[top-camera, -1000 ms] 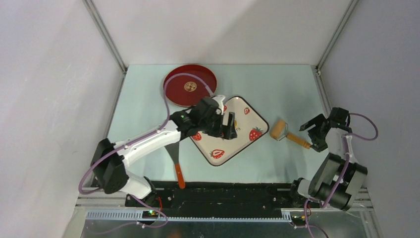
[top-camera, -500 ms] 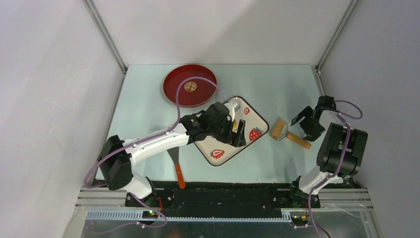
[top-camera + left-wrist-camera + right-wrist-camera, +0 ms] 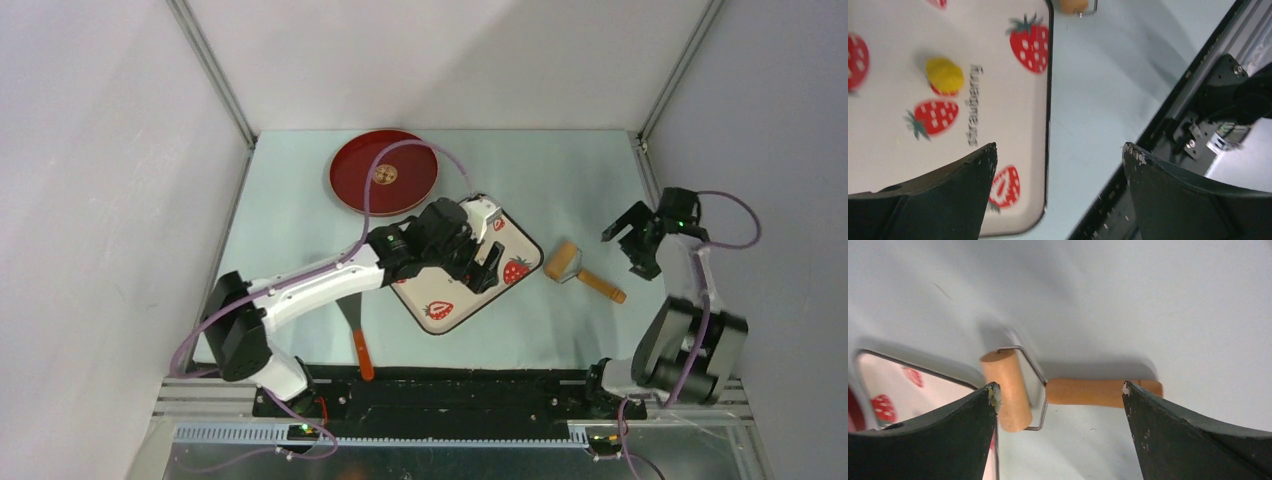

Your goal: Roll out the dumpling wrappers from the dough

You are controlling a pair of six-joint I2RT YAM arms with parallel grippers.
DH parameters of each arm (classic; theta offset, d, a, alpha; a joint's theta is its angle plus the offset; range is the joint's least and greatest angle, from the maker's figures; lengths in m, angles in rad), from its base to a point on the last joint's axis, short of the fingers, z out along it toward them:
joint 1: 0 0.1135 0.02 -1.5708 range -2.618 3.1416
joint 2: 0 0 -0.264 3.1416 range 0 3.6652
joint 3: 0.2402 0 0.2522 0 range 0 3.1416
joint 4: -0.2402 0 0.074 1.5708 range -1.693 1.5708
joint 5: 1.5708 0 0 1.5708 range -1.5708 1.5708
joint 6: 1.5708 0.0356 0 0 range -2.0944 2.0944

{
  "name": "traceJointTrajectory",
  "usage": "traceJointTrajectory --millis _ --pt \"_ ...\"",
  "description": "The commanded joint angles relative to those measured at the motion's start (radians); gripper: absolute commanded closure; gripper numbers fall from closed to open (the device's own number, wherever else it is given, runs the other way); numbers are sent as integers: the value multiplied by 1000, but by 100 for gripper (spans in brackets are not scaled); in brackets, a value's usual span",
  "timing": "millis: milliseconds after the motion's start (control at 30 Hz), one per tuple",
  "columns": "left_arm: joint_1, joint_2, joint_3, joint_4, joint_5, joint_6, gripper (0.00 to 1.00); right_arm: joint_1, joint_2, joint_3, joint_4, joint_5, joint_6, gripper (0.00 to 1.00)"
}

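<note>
Two claws gape empty: left claw (image 3: 1059, 147), right claw (image 3: 1058, 386).
Soft dough (image 3: 944, 75) on the tray (image 3: 998, 50) should squash readily; the roller (image 3: 1007, 390) has a stiff handle (image 3: 1098, 392), best pinched mid-length.

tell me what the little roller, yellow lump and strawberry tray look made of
Pale tan roller: bare-looking wood, matte, on a thin metal wire frame. Bright yellow lump: soft putty-like dough, matte, rounded. White rectangular strawberry-print tray: probably plastic, smooth, dark rim.
</note>
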Motion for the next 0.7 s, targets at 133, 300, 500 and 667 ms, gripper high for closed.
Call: traceJointTrajectory --millis 133,300,500,667 --pt "-19 319 315 69 57 391 2 -58 -399 -27 -67 -10 53 1" --pt "-52 500 473 81 150 582 2 -86 -455 -46 -115 -85 62 1" --pt "-90 663 631 88 210 698 6 -144 -428 -49 -129 -171 41 1" --pt "-123 764 728 102 162 762 6 -171 -384 -54 -131 -197 16 3"
